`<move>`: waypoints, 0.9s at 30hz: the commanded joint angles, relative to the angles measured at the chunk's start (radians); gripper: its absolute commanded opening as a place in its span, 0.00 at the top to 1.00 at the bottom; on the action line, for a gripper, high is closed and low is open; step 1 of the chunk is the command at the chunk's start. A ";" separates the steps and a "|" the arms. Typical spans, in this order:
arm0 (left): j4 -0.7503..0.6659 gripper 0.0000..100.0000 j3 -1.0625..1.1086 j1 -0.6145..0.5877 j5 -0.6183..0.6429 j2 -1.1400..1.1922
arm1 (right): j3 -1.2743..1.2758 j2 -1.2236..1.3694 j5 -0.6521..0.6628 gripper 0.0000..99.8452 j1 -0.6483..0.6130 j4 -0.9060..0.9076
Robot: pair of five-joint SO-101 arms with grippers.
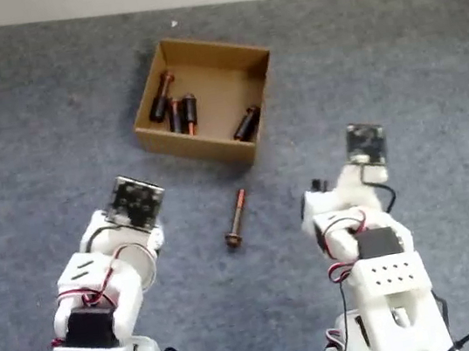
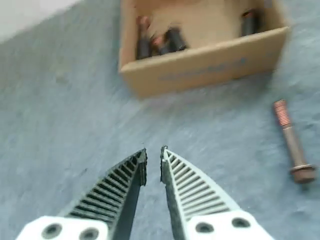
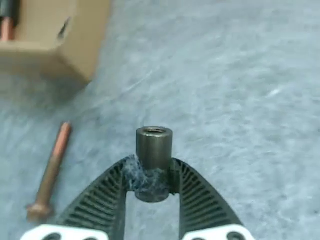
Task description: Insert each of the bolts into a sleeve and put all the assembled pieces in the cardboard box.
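Note:
My right gripper (image 3: 150, 167) is shut on a dark metal sleeve (image 3: 154, 149), which stands upright between its fingers just above the carpet. A copper-coloured bolt (image 1: 236, 217) lies loose on the carpet between the two arms; it shows as the bolt (image 3: 50, 172) beside the held sleeve and the bolt (image 2: 291, 145) off to one side of my left gripper (image 2: 153, 161). That gripper is partly open and holds nothing, hovering over carpet in front of the cardboard box (image 2: 200, 65). The box (image 1: 247, 54) holds several assembled pieces (image 1: 183, 112).
Grey carpet covers the whole work surface. The left arm (image 1: 101, 284) and right arm (image 1: 370, 252) sit at the near edge, with the box beyond them. A pale wall edge runs along the far side.

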 commanded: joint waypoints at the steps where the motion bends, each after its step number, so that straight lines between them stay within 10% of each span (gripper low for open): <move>1: 0.037 0.92 -0.153 0.090 -0.023 0.071 | -0.016 -0.024 -0.021 1.00 0.062 -0.036; 27: 0.048 0.85 -0.917 0.315 0.074 1.503 | -0.013 -0.025 -0.021 1.00 0.127 -0.074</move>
